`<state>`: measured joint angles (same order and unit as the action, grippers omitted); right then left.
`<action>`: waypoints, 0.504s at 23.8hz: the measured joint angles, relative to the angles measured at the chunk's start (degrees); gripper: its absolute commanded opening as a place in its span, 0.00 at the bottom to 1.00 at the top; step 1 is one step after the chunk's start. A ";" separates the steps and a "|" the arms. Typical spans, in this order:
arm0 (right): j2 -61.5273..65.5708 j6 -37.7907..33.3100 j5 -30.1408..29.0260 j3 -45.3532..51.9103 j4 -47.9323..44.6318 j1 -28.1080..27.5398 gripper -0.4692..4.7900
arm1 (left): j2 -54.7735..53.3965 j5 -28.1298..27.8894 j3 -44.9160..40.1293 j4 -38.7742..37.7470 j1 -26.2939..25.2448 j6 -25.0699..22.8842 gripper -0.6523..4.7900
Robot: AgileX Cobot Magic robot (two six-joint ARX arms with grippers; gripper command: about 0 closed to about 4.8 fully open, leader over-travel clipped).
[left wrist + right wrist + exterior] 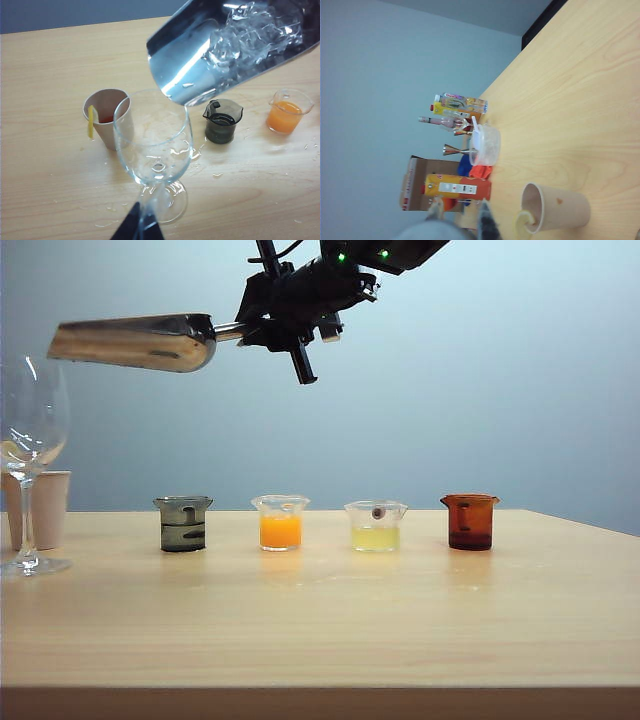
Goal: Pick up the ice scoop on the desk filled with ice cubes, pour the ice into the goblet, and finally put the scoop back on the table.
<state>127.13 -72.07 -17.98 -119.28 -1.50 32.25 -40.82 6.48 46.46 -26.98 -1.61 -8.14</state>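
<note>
goblet (155,150) nearest, left end effector (137,225) state unclear; right end effector (262,332) grips ice scoop (140,342) handle above.

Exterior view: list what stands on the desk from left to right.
Goblet → dark beaker → orange beaker → yellow beaker → brown beaker. The paper cup overlaps the goblet, so it is left out.
</note>
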 measured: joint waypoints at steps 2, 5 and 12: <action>0.00 1.68 0.02 0.00 0.02 0.02 0.07 | 0.00 0.00 0.00 0.00 0.00 0.00 0.13; 0.00 3.21 -0.04 -0.15 -0.50 0.04 0.07 | 0.00 0.00 0.00 0.00 0.00 0.00 0.13; 0.09 4.35 1.11 -3.37 2.97 0.20 0.07 | 0.00 0.00 0.00 -0.02 0.00 0.00 0.13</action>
<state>127.22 -67.72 -16.86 -122.65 1.48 32.45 -40.82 6.48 46.46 -27.00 -1.61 -8.14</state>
